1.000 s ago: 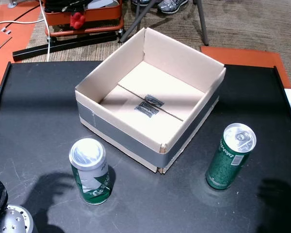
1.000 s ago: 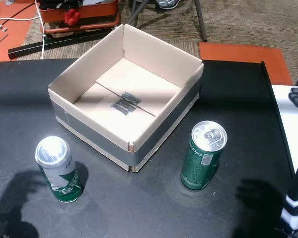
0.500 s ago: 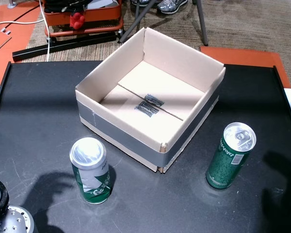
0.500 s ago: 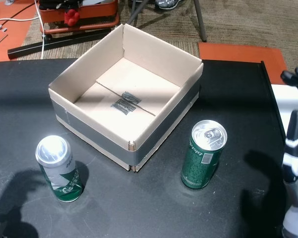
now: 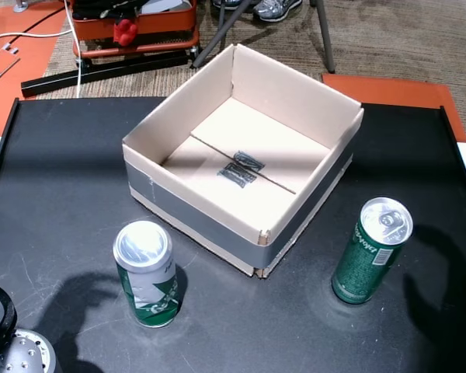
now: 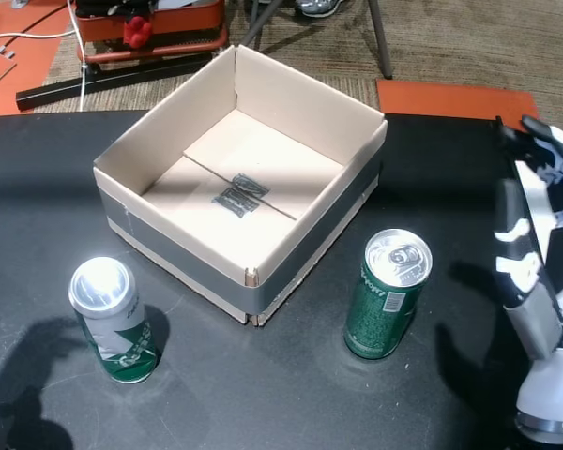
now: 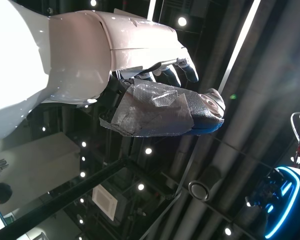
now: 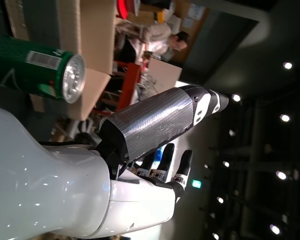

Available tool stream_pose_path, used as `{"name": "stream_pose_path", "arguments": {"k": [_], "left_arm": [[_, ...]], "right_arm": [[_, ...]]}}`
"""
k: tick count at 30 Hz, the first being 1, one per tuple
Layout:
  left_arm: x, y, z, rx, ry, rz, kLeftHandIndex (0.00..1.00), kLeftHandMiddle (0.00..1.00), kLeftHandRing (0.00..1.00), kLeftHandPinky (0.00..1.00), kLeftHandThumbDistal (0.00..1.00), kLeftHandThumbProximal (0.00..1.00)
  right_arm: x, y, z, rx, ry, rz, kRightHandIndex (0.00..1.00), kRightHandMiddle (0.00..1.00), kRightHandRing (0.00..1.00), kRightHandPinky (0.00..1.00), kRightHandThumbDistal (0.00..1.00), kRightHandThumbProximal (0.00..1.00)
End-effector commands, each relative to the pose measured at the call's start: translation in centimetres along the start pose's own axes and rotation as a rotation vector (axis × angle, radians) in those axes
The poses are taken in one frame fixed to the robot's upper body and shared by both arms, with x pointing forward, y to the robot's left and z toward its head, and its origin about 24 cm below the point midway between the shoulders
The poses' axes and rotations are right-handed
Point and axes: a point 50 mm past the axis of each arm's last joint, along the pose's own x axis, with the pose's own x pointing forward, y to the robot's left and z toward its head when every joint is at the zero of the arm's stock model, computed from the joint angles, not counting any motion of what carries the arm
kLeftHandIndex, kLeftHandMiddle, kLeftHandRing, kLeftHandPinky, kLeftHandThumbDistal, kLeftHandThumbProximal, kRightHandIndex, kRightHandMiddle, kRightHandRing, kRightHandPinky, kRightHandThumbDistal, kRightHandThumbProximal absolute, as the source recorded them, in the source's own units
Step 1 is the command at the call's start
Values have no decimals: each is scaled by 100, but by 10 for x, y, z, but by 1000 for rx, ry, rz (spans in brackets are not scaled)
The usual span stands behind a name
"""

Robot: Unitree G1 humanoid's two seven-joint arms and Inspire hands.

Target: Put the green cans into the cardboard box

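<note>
Hovering beside right green can point(image 6: 387, 293), right hand point(image 6: 537, 272) spread, empty; left hand point(image 7: 155, 95) fingers apart, w/ nothing held.

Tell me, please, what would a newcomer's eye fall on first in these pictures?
Most likely the open cardboard box in the middle of the black table, empty but for tape on its floor. Next, the two green cans standing upright outside it: the left can near the box's front-left side and the right can off its front-right side. In a head view the right hand is open beside the right can, not touching it.
</note>
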Motion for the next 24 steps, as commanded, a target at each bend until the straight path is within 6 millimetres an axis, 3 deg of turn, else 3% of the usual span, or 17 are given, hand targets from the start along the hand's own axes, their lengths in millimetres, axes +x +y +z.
{"name": "stream_pose_path", "arguments": {"k": [1,4,8,15,24], "left_arm": [[-12,-16,-5,-36,-2,86,71,75,86,88,26,75],[-12,-15,-5,-44,2,79,72,76,86,88,25,75],[-12,-16,-6,-39,1,80,71,75,86,88,25,72],[-11,-15,-7,-48,-3,85,71,75,86,88,27,72],[-12,-15,-9,-59,-1,89,71,75,85,87,29,72]], "right_arm": [[2,0,-4,1,32,22,75,77,77,79,94,53],[3,1,-9,8,69,50,76,78,78,80,97,52],[4,3,-14,14,102,77,78,80,79,82,93,51],[4,6,-19,15,123,123,80,82,81,83,94,54],[4,8,-22,6,151,152,88,90,89,86,100,52]]}}
